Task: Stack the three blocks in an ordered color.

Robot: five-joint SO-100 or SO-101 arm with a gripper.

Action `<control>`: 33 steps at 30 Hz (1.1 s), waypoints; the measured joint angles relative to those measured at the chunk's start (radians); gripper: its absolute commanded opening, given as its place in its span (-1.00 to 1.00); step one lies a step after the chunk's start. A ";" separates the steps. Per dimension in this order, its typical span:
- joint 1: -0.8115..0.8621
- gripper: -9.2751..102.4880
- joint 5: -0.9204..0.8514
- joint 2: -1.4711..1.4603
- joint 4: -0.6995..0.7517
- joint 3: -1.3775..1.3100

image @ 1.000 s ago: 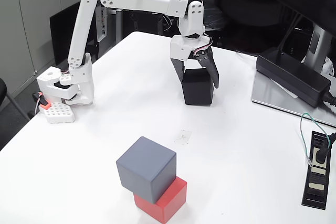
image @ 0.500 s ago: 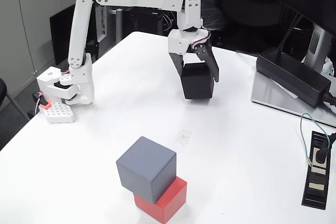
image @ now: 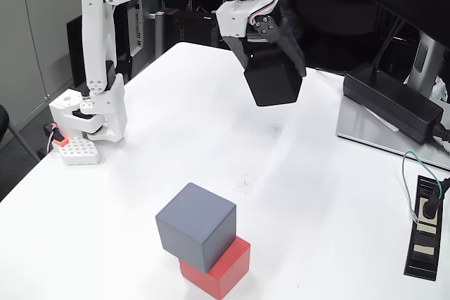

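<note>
On the white table, 2 of 3 blocks are stacked, the grey block on the red block, while the gripper, jaws clamped on the black block, holds it aloft, unplaced.

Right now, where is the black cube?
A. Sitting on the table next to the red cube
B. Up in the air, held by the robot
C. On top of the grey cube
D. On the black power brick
B: the end effector grips the black cube clear above the white table, while the grey cube sits on the red cube.
</note>
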 measured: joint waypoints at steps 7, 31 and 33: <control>0.172 -0.85 -0.126 0.040 0.000 -0.018; 0.716 -0.85 -0.390 0.313 0.003 -0.020; 0.730 -0.85 -0.403 0.298 0.003 -0.020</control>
